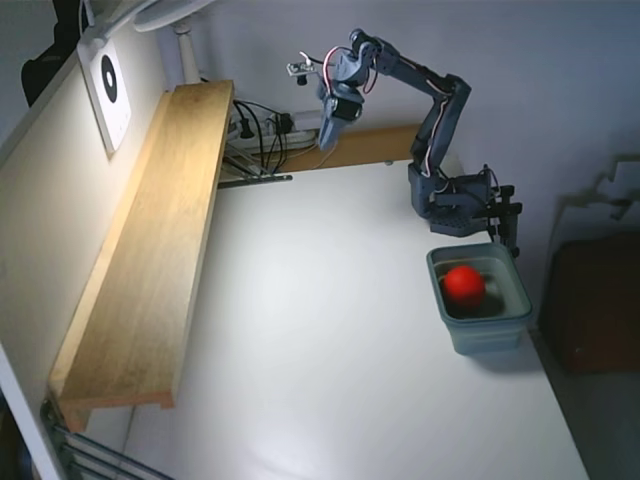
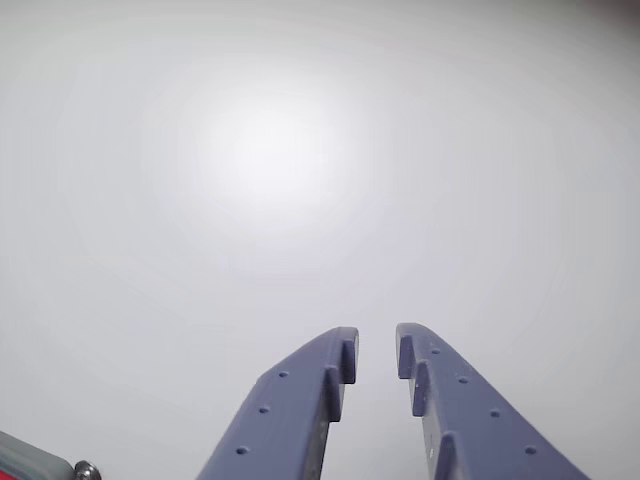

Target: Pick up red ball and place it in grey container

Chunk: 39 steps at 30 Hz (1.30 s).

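The red ball (image 1: 464, 284) lies inside the grey container (image 1: 500, 333), which stands on the white table at the right of the fixed view, just in front of the arm's base. My gripper (image 1: 327, 138) hangs high over the table's back edge, far left of the container and pointing down. In the wrist view my gripper (image 2: 375, 352) shows two blue-grey fingers with a narrow gap between the tips and nothing in it. Only bare white table lies below them.
A long wooden shelf (image 1: 150, 250) runs along the left side of the table (image 1: 320, 350). Cables and a power strip (image 1: 265, 130) sit at the back. The arm's base (image 1: 455, 200) is clamped at the right rear edge. A dark box (image 1: 595, 315) stands off the table's right side.
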Motion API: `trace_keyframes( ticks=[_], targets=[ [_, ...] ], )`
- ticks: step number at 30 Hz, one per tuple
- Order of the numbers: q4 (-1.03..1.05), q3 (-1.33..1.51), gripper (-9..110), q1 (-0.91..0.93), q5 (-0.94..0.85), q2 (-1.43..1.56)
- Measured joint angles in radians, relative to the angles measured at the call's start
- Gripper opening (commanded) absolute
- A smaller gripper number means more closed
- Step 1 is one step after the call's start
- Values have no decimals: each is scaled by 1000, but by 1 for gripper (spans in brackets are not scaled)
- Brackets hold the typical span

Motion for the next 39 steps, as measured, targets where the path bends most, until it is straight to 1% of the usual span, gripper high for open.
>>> trace_keyframes(
  ticks=[4, 12, 23, 39],
  targets=[
    [0, 18, -1, 78, 0, 20],
    [0, 32, -3, 173, 0, 44],
    [18, 32, -3, 215, 0, 63],
    [18, 32, -3, 207, 0, 63]
  ],
)
